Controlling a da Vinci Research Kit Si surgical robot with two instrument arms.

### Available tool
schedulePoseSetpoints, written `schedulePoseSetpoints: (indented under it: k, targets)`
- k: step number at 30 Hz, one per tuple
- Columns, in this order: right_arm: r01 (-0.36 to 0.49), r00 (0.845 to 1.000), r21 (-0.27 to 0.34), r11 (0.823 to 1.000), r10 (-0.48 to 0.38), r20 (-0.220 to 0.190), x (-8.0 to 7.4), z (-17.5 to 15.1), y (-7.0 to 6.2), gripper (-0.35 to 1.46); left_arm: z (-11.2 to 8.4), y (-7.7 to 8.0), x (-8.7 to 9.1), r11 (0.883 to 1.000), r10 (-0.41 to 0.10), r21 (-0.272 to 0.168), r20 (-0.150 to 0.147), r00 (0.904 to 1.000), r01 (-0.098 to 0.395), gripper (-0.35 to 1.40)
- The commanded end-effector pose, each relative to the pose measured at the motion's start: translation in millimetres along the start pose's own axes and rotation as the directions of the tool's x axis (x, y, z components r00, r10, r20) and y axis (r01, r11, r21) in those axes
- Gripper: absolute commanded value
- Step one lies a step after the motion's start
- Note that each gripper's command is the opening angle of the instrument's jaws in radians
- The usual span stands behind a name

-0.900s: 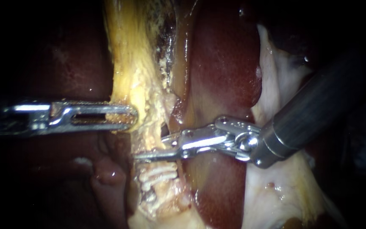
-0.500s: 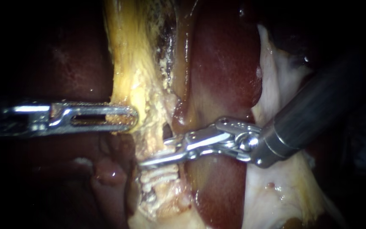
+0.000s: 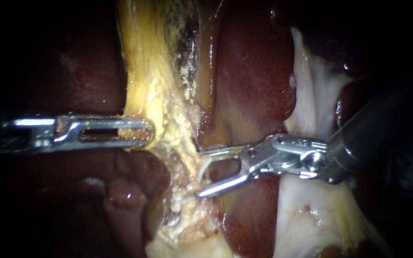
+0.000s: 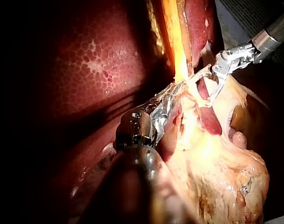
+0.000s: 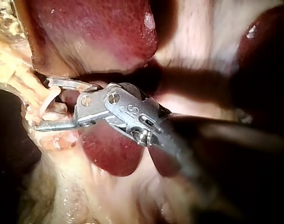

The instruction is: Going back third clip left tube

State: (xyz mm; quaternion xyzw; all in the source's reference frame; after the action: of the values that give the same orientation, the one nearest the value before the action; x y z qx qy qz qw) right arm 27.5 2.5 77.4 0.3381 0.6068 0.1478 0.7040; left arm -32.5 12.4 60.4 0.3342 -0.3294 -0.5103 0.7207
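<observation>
While the liver (image 4: 95,60) lies broad behind the field and the yellow tissue band (image 3: 144,81) runs down across it, the left instrument (image 3: 148,132), jaws clamped on the band's edge, ought to hold that tension evenly. The right instrument (image 3: 201,174), jaws apart just beside the crusted tube (image 3: 175,138), would best draw back straight along its shaft, so neither tip snags the thin curved strand (image 3: 201,166) in the gap. Darkness swallows the liver's margins, both shafts are cut off, and the strand may be a clip or mere tissue.
</observation>
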Motion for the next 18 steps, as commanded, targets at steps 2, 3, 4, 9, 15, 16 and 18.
schedulePoseSetpoints:
  k: [2,3,4,9,15,16,18]
  targets:
    - [0.014,1.000,-0.009,1.000,-0.014,-0.002,0.6,-1.1,-0.1,0.60,0.0,0.0,0.0,1.000,0.000,0.000,0.000,1.0000,0.000,-0.35]
    - [0.018,1.000,-0.010,1.000,-0.018,-0.003,0.9,-1.6,-0.1,0.60,0.0,0.0,0.0,1.000,0.000,0.000,0.000,1.0000,0.000,-0.35]
    - [0.025,1.000,-0.013,1.000,-0.026,-0.003,1.2,-2.2,-0.2,0.60,0.0,0.0,0.0,1.000,0.000,0.000,0.000,1.0000,0.000,-0.35]
    - [0.031,1.000,-0.030,0.999,-0.031,-0.005,2.0,-4.3,-0.7,0.60,0.0,0.1,0.0,1.000,0.000,0.001,0.000,1.0000,0.000,-0.35]
    - [0.045,0.999,-0.030,0.999,-0.045,-0.008,2.4,-5.3,-1.0,0.60,0.0,0.1,0.0,1.000,0.000,0.001,-0.001,1.0000,0.000,-0.35]
    - [0.056,0.998,-0.028,0.998,-0.056,-0.010,2.5,-5.5,-1.2,0.60,0.0,0.1,0.0,1.000,0.000,0.001,-0.001,1.0000,0.000,-0.35]
    - [0.071,0.997,-0.026,0.997,-0.072,-0.015,2.9,-5.9,-1.4,0.60,0.0,0.1,0.0,1.000,0.001,0.001,-0.001,1.0000,-0.001,-0.35]
